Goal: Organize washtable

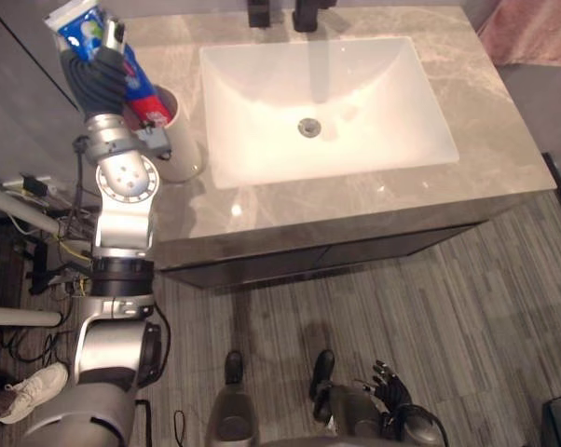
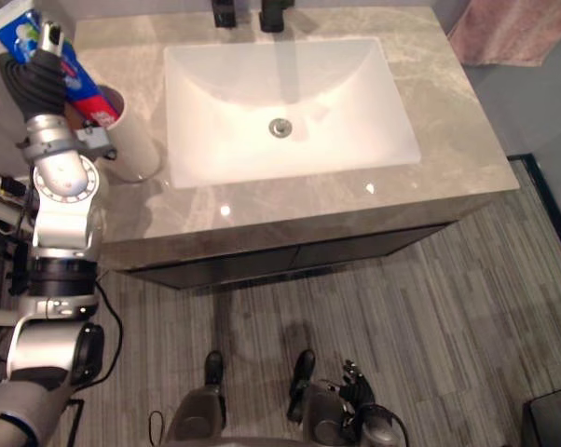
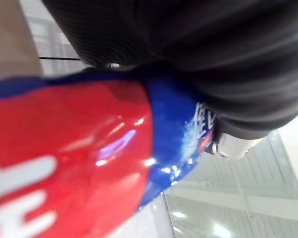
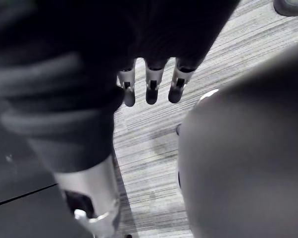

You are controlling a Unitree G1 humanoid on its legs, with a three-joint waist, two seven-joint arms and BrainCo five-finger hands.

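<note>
Red-and-blue tube (image 1: 141, 93) sits at the far left, tilted, with the left hand (image 1: 96, 73) curled tight round its middle; its lower end reaches the mouth of a white cup (image 1: 180, 149). That cup stands on the left end of the marble counter (image 1: 504, 140), just beside the sink (image 1: 355, 102). A black tap (image 1: 308, 14) rises behind the basin. Past the counter's right rear corner lies a pink towel (image 1: 532, 33). Low on the right, near the floor, the right hand (image 1: 392, 391) hangs with fingers (image 4: 151, 89) slack and holding nothing
</note>
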